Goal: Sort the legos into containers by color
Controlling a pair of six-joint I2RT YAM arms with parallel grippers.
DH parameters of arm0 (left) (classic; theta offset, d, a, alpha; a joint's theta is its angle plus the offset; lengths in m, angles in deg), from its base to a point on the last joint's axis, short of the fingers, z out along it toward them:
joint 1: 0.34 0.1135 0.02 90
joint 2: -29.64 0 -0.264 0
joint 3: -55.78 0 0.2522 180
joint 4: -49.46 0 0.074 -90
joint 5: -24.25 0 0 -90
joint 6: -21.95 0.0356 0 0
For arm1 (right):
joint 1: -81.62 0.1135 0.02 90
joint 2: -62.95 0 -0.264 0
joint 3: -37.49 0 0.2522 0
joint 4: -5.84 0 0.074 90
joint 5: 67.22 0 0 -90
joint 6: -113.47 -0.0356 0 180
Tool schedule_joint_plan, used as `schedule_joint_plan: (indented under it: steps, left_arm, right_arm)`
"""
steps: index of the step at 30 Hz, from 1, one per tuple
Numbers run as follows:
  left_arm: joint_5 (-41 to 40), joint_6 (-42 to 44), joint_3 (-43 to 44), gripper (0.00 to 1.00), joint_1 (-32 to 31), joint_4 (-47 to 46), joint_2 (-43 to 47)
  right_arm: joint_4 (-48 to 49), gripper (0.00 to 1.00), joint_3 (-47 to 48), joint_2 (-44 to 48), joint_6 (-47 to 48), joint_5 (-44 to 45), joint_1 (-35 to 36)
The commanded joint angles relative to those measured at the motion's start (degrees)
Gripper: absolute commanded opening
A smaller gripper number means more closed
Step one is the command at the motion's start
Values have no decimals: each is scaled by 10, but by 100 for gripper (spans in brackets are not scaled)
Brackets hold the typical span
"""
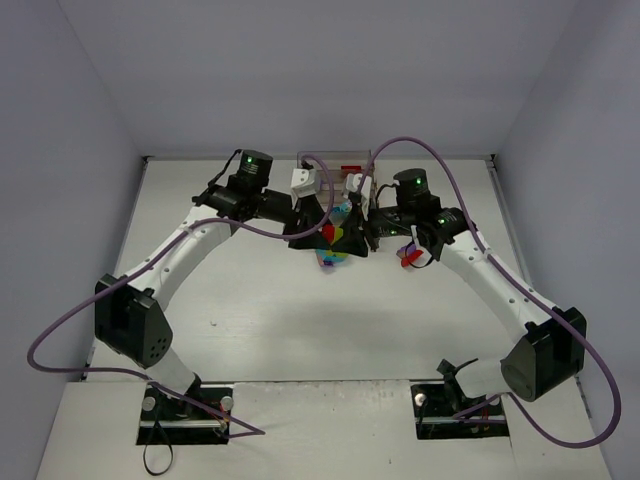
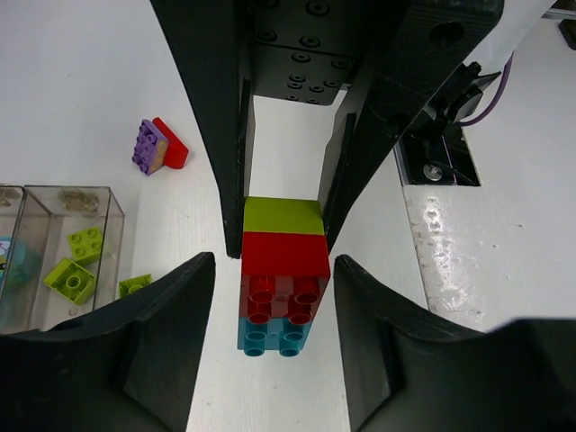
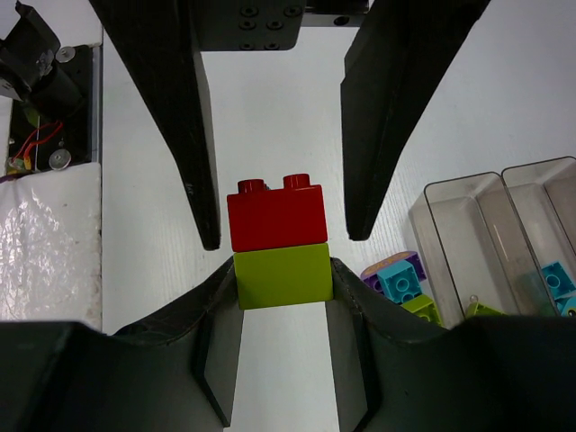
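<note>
White tabletop; lego stack in right tool, loosely inside left tool

No readable text or labels

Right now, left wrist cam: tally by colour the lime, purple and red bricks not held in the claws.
lime green bricks: 3
purple brick: 1
red brick: 1
Total: 5, held stack excluded
</note>
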Motion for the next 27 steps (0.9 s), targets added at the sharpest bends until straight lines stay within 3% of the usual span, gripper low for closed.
schedule_joint_plan:
  steps: [1, 3, 4, 9, 17, 27]
  left_arm:
    - [19, 3, 29, 48, -3, -26, 10]
    - [19, 3, 28, 40, -3, -26, 12]
    - [19, 4, 28, 29, -2, -26, 12]
    - [13, 0, 28, 12, -1, -25, 12]
    - [17, -3, 28, 5, 23, -23, 19]
    - [26, -11, 35, 5, 60, -38, 16]
  right_arm:
    - [17, 0, 14, 26, 4, -15, 5]
    - [17, 0, 12, 28, 5, -12, 5]
    - [17, 0, 11, 27, 5, -11, 5]
    - [15, 0, -1, 36, 6, 7, 4]
    - [6, 0, -27, 53, 6, 27, -2]
    - [-2, 0, -46, 62, -1, 42, -17]
